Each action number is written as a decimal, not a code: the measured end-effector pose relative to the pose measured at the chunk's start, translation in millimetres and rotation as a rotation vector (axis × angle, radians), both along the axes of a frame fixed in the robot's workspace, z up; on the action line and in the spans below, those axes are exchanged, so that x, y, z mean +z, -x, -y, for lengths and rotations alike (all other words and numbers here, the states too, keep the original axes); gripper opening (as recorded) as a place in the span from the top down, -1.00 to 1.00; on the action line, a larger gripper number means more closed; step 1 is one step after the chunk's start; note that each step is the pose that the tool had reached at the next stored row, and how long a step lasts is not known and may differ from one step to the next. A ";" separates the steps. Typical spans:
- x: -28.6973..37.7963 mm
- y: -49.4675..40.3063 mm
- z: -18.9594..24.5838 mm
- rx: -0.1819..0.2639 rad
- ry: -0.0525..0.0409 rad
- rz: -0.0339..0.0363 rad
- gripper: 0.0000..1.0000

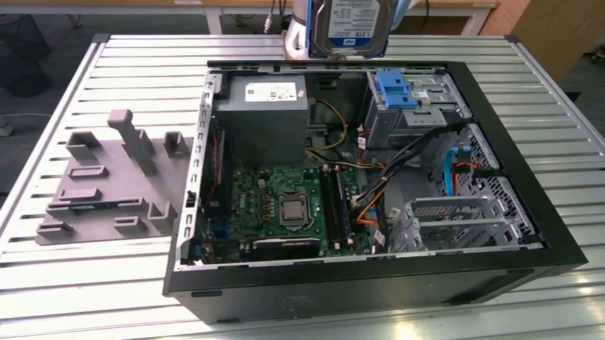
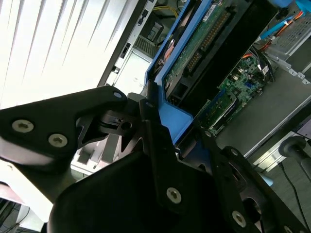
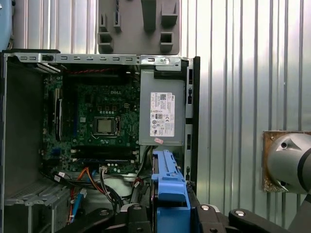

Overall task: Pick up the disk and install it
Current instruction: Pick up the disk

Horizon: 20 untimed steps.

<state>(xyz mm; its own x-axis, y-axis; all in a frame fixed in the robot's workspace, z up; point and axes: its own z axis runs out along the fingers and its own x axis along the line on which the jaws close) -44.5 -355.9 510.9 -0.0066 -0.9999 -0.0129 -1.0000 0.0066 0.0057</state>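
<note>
The gripper (image 2: 177, 128) is closed on the disk (image 1: 348, 28), its black fingers (image 2: 151, 114) pressed against the blue rail at one end. The disk hangs on edge above the far wall of the case (image 1: 529, 177), label side toward the exterior camera. In the second wrist view its green circuit board faces out.

It is probably stiff and dense for its size, with smooth metal faces that could slip. The bare board and the drive's dislike of knocks argue for a hold on the edges and rails, never the flat sides. The plastic rails may flex a little.

The case lies open on the table (image 1: 95, 283) and holds the power supply (image 1: 260, 113), the motherboard (image 1: 283, 205), loose cables (image 1: 369, 202), a flat blue latch (image 1: 392, 88) and a metal cage (image 1: 454, 223) with no drive in it. A grey fixture (image 1: 104, 184) sits beside the case, on the exterior view's left.
</note>
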 end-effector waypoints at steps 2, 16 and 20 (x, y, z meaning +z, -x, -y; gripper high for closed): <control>0.0 0.0 0.0 0.000 0.0002 0.0000 0.27; 0.0 2.5 2.4 0.000 0.0011 0.0000 0.27; -0.2 6.3 16.2 0.000 0.0012 -0.0001 0.27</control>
<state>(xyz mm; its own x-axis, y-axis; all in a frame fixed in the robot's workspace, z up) -50.7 -372.1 510.7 -0.0067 -0.9999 -0.0117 -1.0000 0.0067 0.0058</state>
